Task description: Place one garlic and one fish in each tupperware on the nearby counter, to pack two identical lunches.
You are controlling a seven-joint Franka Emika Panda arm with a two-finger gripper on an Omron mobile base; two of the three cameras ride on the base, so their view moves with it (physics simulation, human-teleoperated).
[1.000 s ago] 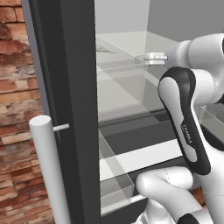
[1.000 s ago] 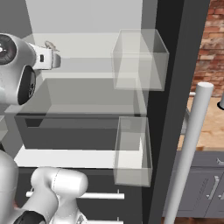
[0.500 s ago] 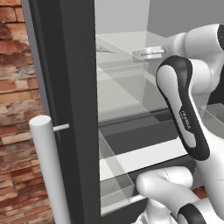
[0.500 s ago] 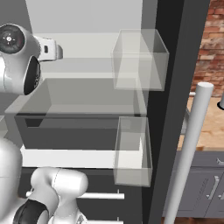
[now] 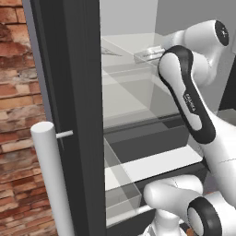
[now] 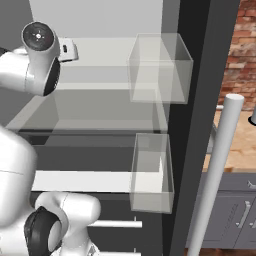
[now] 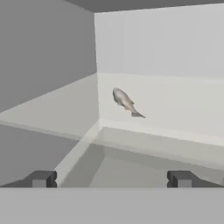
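Lining up on the fish (image 7: 126, 102) lying on the fridge shelf (image 7: 175, 109), fingers (image 7: 41, 179) apart, ready to grab.

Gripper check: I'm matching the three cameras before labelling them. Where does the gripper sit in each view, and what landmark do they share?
Left base view: the gripper is at upper centre-right, reaching left over the upper clear shelf.
Right base view: the gripper is at upper left, beside the arm's round joint.
Hand view: the gripper has its tips at the bottom edge, set wide apart, with the fish ahead.
Shared landmark: the pale back wall of the compartment.
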